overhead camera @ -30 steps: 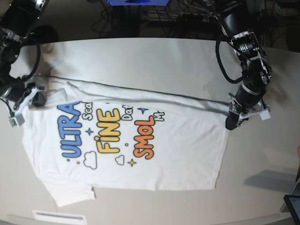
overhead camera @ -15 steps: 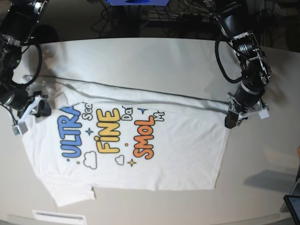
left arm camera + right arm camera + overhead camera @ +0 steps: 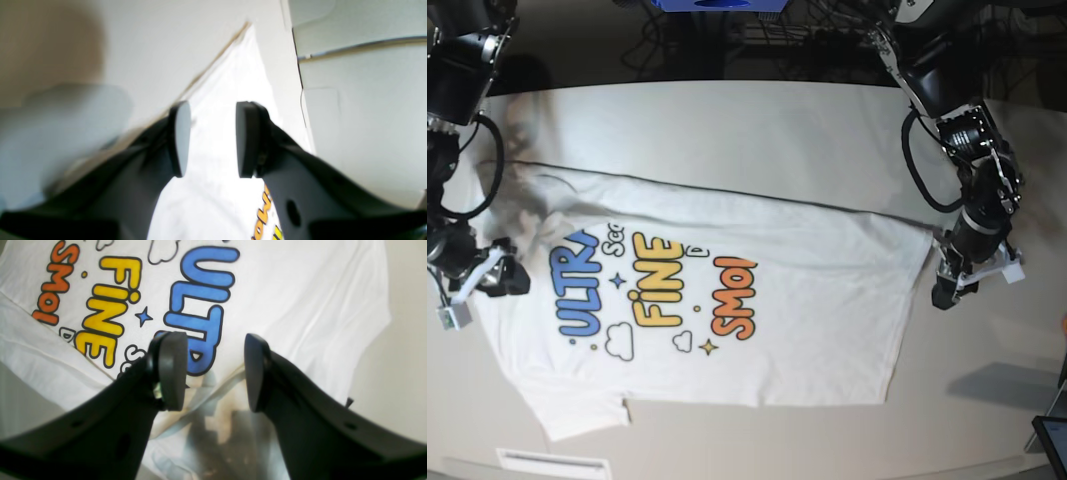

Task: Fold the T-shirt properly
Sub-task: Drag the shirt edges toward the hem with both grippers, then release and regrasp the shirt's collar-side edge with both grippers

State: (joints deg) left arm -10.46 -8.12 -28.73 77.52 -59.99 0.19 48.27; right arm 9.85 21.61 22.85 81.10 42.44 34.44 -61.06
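The white T-shirt [image 3: 807, 300] lies flat on the table [image 3: 727, 120], its far long side folded over toward the front. The plain flap covers the ends of the blue "ULTRA" and orange "SMOL" print; the yellow "FINE" still shows. My left gripper [image 3: 944, 295] hovers at the shirt's right edge, open. In the left wrist view its jaws [image 3: 213, 140] stand apart over white cloth [image 3: 233, 66] with nothing between them. My right gripper [image 3: 507, 280] is at the shirt's left edge, open. In the right wrist view it [image 3: 213, 370] hangs above the blue lettering [image 3: 203, 290], holding nothing.
A dark tablet corner [image 3: 1052, 440] shows at the front right. A white label strip [image 3: 552, 463] lies on the table's front edge. Cables and dark equipment [image 3: 767, 40] sit beyond the far edge.
Both grippers carried the shirt's far edge toward the front, laying the flap over the print, then opened and let go. Both now sit nearer the front.
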